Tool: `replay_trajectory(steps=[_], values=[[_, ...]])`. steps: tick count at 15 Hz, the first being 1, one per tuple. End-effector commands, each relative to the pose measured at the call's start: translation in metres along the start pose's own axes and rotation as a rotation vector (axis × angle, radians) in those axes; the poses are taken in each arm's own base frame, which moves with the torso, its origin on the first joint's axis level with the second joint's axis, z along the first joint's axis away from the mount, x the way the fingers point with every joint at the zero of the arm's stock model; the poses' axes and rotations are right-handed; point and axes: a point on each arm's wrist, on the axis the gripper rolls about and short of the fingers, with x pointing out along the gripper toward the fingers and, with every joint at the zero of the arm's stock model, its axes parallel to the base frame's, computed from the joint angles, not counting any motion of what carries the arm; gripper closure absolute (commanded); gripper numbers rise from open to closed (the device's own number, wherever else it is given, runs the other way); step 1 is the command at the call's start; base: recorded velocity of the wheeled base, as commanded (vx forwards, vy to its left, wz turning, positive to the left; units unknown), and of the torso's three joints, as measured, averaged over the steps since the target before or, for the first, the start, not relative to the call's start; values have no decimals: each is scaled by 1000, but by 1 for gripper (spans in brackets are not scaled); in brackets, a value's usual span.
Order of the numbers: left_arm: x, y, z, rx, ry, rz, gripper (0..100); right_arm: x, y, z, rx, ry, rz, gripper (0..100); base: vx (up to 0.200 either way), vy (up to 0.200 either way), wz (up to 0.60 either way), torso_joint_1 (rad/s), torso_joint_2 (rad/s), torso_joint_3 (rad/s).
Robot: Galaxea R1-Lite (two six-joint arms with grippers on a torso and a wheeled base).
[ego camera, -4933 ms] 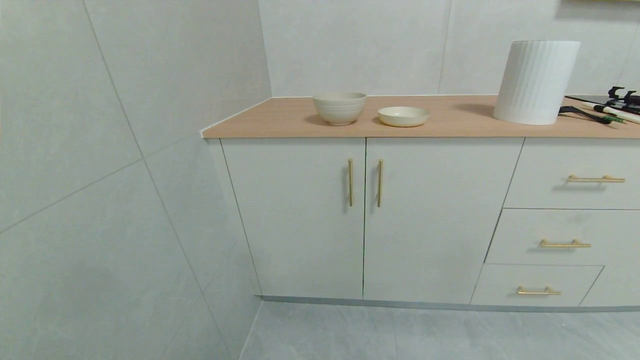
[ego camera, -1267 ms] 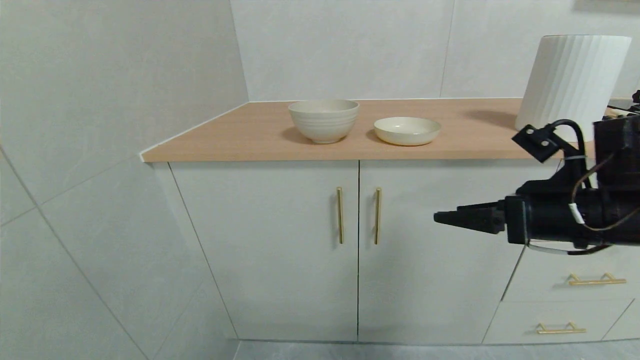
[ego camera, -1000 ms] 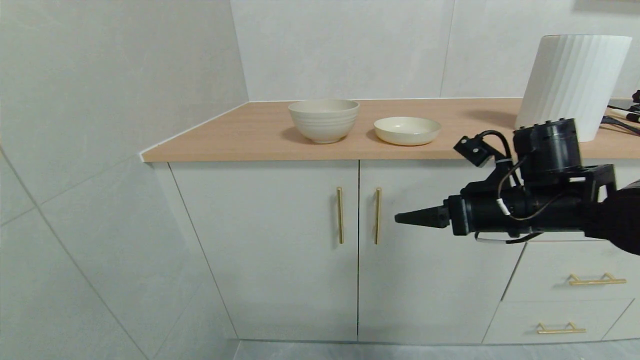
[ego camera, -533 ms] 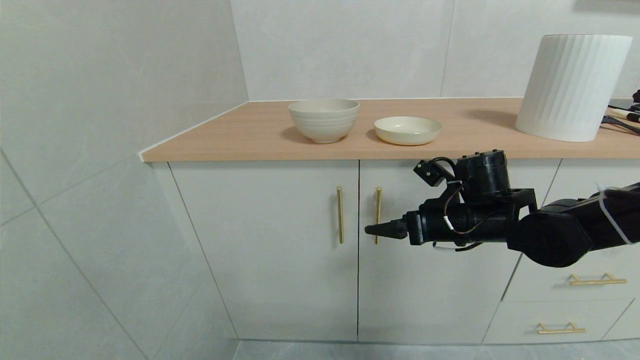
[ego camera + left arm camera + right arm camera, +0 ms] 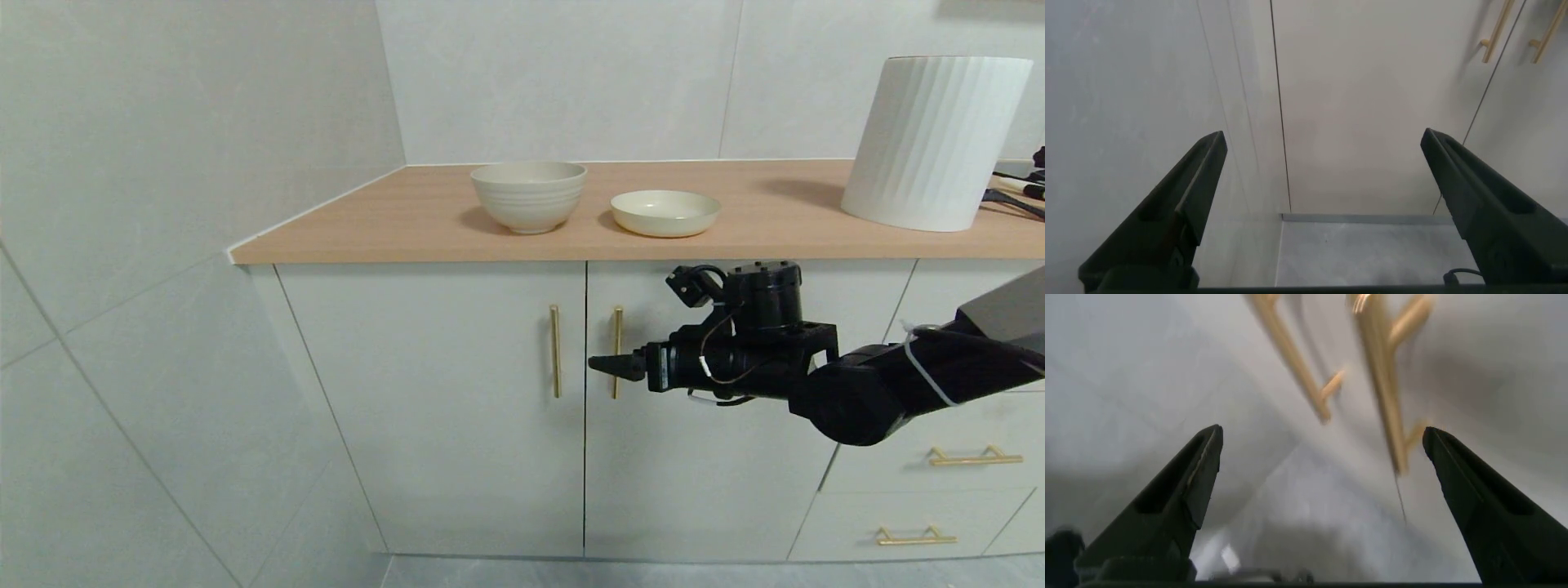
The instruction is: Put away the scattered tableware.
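nothing is put away yet: the bowl (image 5: 528,196) and dish (image 5: 665,212) sit on the bench (image 5: 392,224). my right jaws, spread, are at the right handle (image 5: 617,327) of the shut cupboard (image 5: 457,408); left jaws spread too.

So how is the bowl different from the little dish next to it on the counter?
The bowl is deep with tall sides; the dish is shallow and low. The bowl has ribbed bands around its outside; the dish looks smooth. The bowl is greyish beige; the dish is a creamier yellow. Both are round, sit upright on the wooden counter, and stand apart without touching.
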Motion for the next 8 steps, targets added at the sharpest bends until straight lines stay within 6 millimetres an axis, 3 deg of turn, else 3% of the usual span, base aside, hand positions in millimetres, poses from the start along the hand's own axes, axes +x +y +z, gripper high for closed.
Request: replay_trajectory(steps=[1,8], values=[[0,0,0,0,0,0,0,7,-4,-7,20,2,0,0,0,0,0,0,0,0],[0,0,0,0,0,0,0,17,-2,-7,66,-34,23,0,0,0,0,0,0,0]])
